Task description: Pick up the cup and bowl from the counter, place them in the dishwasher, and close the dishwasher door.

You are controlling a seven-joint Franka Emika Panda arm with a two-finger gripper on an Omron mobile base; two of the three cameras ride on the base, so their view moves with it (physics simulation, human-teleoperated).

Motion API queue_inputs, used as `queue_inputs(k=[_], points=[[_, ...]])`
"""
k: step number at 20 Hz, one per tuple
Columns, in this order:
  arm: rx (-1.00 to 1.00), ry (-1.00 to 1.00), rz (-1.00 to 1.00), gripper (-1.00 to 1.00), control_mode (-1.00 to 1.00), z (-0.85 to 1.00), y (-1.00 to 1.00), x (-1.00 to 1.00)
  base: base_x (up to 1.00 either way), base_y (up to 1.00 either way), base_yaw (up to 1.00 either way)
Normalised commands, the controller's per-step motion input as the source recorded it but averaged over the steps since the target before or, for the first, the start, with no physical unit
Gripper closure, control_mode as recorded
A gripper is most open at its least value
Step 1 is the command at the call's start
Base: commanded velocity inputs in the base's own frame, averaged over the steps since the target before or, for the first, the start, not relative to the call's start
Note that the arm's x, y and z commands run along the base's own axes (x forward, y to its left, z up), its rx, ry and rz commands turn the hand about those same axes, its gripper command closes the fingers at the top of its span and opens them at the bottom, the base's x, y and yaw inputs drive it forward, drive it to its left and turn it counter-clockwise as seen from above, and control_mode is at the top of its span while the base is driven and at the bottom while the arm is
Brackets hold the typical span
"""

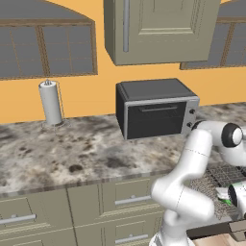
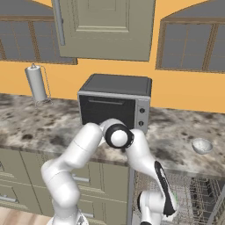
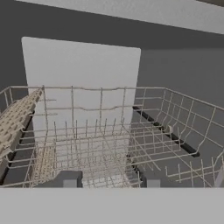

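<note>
Orange wall (image 2: 184,88) and taupe cabinets (image 2: 107,26) far above the jaws. Mottled counter (image 1: 72,153) higher and behind, carrying toaster oven (image 2: 115,104), paper towel roll (image 1: 50,102) and bowl (image 2: 202,146), well apart. Open dishwasher (image 2: 200,195) with wire rack (image 3: 105,140) right ahead of gripper (image 3: 111,183). Jaws spread, holding nothing. Cup unseen.

The grey wire rack (image 2: 197,193) of the dishwasher is cut off by the bottom and right edges of the right base view, and the white arm hides its left part. In the hand view, the claw's (image 3: 111,183) dark fingertips (image 3: 70,180) barely show, so their spread is unclear.
</note>
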Motion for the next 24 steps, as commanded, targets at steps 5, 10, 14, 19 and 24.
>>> queue_inputs(k=[5, 10, 14, 19, 24], points=[[0.00, -0.11, 0.00, -1.00, -1.00, 0.28, 0.00, -0.16, 0.00, 0.00, 0.00], [0.00, -0.21, 0.00, -1.00, -1.00, 0.75, 0.01, -0.46, 0.00, 0.00, 0.00], [0.00, -0.15, 0.00, -1.00, -1.00, 0.64, 0.11, -0.48, 0.00, 0.00, 0.00], [0.00, -0.07, 0.00, -1.00, -1.00, 0.86, 0.10, -0.21, 0.00, 0.00, 0.00], [-0.09, 0.06, 0.00, -1.00, -1.00, 0.70, 0.09, 0.00, 0.00, 0.00, 0.00]])
